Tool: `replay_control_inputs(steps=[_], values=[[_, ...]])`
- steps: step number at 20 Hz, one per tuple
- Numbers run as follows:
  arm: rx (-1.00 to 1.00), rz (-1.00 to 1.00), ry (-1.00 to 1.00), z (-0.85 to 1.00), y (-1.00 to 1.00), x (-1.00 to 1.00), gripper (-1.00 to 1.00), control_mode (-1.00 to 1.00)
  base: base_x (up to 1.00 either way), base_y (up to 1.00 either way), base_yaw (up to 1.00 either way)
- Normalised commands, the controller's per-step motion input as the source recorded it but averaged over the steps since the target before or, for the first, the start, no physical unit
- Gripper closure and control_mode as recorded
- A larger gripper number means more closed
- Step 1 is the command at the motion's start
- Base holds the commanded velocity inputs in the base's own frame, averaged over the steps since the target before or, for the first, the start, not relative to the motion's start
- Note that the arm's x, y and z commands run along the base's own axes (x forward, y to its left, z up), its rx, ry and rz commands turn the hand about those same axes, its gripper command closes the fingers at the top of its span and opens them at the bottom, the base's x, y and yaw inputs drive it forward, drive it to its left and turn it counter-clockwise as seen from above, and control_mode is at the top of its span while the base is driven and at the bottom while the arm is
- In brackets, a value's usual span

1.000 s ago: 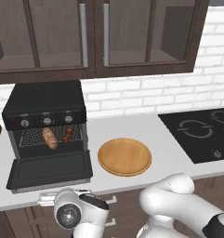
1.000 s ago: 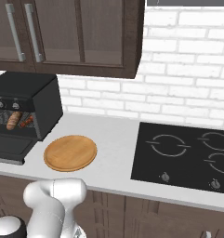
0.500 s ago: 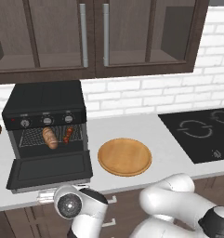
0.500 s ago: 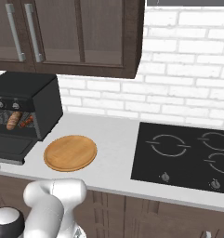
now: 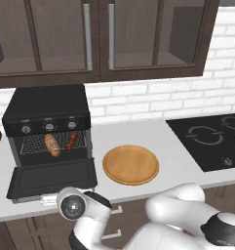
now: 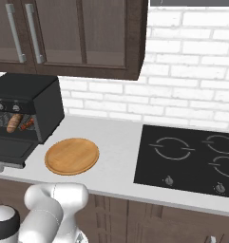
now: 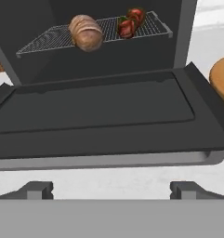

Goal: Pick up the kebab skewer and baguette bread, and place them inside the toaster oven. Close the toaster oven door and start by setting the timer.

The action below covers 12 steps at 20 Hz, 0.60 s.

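Observation:
The toaster oven [image 5: 46, 105] stands at the counter's left with its door [image 5: 53, 178] dropped flat. On the wire rack [image 7: 48, 39] inside lie the baguette bread [image 7: 86, 32] on the left and the kebab skewer [image 7: 130, 23] to its right; both also show in the left base view, baguette bread [image 5: 52, 144] and kebab skewer [image 5: 71, 141]. My gripper [image 7: 112, 190] is open and holds nothing. It sits low, just in front of the door's front edge [image 7: 99, 160], with its fingertips [image 7: 39, 188] spread wide.
A round wooden plate [image 5: 131, 164] lies on the white counter right of the oven, bare. A black cooktop [image 5: 211, 139] fills the counter's right end. Dark wall cabinets [image 5: 99, 39] hang above. My arm's wrist joint [image 5: 72, 207] sits at the counter edge.
My arm's wrist has risen slightly in front of the open door. The jaws stay open, and the bread and skewer have not moved.

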Motion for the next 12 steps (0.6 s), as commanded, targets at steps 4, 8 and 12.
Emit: replay_control_inputs(steps=[4, 8, 12], values=[[-0.02, 0.00, 0.02, -0.08, 0.02, 0.13, -1.00, -1.00, 0.00, 0.00, 0.00], [0.00, 0.00, 0.00, -0.17, 0.00, 0.03, -1.00, -1.00, 0.00, 0.00, 0.00], [0.00, 0.00, 0.00, -0.37, 0.00, 0.00, -1.00, -1.00, 0.00, 0.00, 0.00]])
